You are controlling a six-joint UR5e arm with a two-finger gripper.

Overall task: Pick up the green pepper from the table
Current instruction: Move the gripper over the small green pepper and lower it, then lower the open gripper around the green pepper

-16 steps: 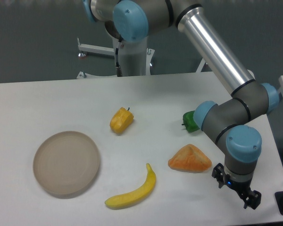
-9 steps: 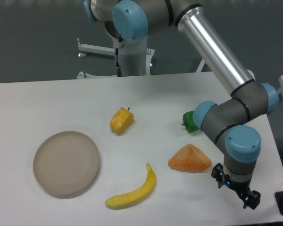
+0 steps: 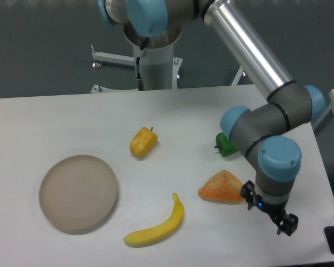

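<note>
A: Where does the green pepper (image 3: 225,144) sit?

B: Right of centre in the frame, lying on the table (image 3: 55,117), stem pointing left. Only its left part shows; the arm's grey elbow (image 3: 250,130) crosses in front of the rest, so the camera sees little of it.

A: And the gripper (image 3: 270,214)?

B: Lower right of the frame, below and to the right of the pepper, hanging under the blue-capped wrist (image 3: 278,161). It holds nothing. Its dark fingers are spread wide open.

A: So the grasp has not begun?

B: It seems not. The gripper is apart from the pepper, just beside the orange wedge-shaped piece (image 3: 224,188). The arm would likely need to swing up-frame and clear its own elbow to come over the pepper.

A: What else lies about?

B: A yellow-orange pepper (image 3: 143,142) near the centre, a banana (image 3: 158,225) at lower centre, a round beige plate (image 3: 78,192) at lower left. All sit well apart from the green one, so a reach should disturb only the wedge, if anything.
</note>
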